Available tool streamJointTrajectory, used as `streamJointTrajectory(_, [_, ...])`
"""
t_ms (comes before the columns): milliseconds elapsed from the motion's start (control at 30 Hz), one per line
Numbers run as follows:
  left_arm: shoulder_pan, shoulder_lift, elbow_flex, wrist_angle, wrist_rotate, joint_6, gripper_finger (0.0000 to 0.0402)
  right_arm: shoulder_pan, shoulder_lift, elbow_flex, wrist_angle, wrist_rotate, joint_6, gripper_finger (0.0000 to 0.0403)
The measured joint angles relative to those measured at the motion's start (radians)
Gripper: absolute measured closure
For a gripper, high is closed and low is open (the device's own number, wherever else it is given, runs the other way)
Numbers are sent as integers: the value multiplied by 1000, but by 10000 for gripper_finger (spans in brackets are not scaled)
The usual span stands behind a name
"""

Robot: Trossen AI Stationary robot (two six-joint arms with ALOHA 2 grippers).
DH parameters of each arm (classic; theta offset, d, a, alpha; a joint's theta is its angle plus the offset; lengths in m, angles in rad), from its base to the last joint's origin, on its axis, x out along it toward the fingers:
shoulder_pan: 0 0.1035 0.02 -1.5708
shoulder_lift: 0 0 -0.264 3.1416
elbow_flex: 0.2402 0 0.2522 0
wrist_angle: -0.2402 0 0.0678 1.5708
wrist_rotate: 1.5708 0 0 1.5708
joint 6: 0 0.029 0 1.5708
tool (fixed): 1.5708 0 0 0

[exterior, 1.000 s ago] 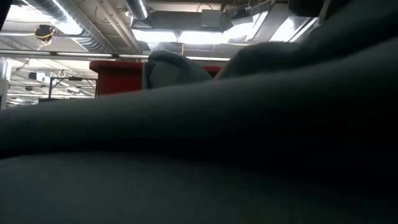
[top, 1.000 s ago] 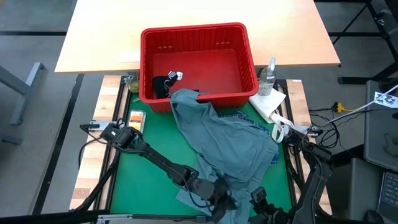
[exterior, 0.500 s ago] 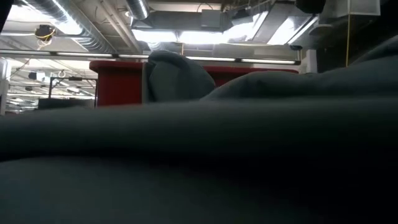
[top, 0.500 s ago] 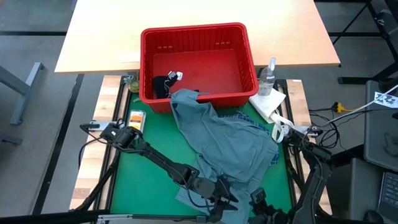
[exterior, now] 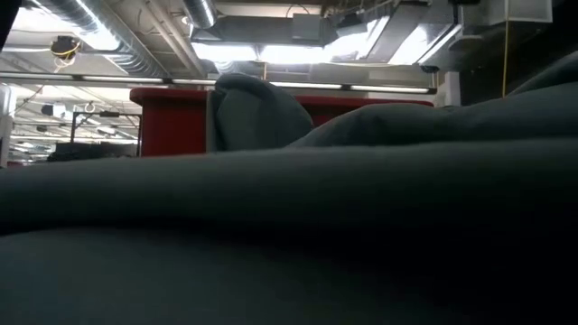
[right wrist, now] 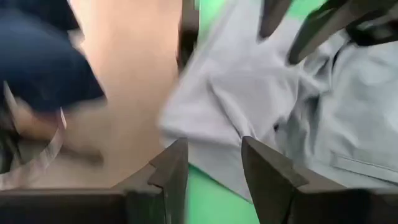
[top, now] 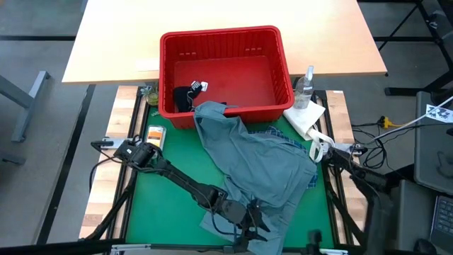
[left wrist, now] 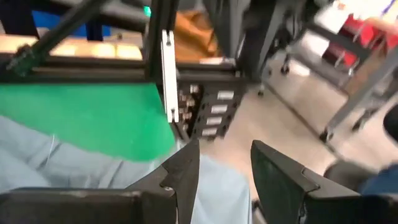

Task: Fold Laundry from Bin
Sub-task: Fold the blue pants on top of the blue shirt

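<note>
hanging open, the left hand (top: 256, 225) seemingly just above the grey-blue garment's (top: 258, 159) near edge.

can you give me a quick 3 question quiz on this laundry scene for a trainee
1. True or false: the large grey-blue garment lies wholly inside the red bin.
2. What lies under the grey-blue garment on the table? A) a green mat B) a white sheet C) bare steel
3. In its own wrist view, is anything between the fingers of the left tool?

Key
1. False: one end hangs over the bin's near rim and the rest is spread on the mat.
2. A, the green mat.
3. No. The fingers stand apart with nothing between them, above the garment's edge. The right tool is open too.
</note>
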Motion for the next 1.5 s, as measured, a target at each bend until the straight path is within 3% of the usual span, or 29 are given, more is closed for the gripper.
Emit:
streamJointTrajectory(133, [-2,-7,-1,-135,14,42,263,72,23,-38,30,224,226,251])
streamJointTrajectory(267, [-5,-28,-1,-238,14,54,262,75,66,-89,54,288,454,251])
streamJointTrajectory(367, [-8,-40,-1,-282,14,54,262,55,95,-115,88,252,548,251])
streamJointTrajectory(533, [-26,-45,-1,-304,14,54,262,9,125,-146,103,90,558,251])
streamJointTrajectory(1500, [-133,-45,-1,-370,-29,54,263,-74,123,-161,172,-59,549,251])
